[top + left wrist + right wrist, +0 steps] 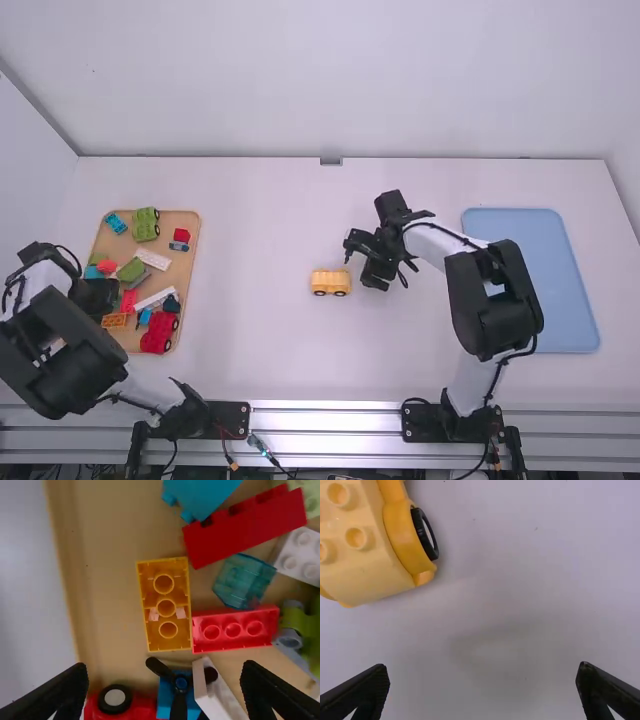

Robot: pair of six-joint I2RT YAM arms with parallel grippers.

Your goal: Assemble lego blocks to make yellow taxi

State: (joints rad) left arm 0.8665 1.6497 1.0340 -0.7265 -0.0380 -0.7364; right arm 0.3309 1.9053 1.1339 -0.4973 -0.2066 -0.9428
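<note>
On the middle of the table stands a yellow wheeled base (331, 282) with studs on top; the right wrist view shows the yellow base (365, 545) with a black wheel. Just right of it is my right gripper (358, 262), and in the right wrist view the right gripper (482, 692) is spread wide around nothing. Over the tray's left edge hangs my left gripper (95, 298); in the left wrist view the left gripper (162, 692) is open above an orange-yellow brick (182, 600), which lies hollow side up. The orange brick (114, 321) is at the tray's lower left.
A wooden tray (192, 235) at the left holds red, green, white and blue pieces. In the left wrist view a red brick (235, 630) lies against the orange-yellow one, with a propeller piece (180, 682) close by. A blue tray (535, 270) lies at the right.
</note>
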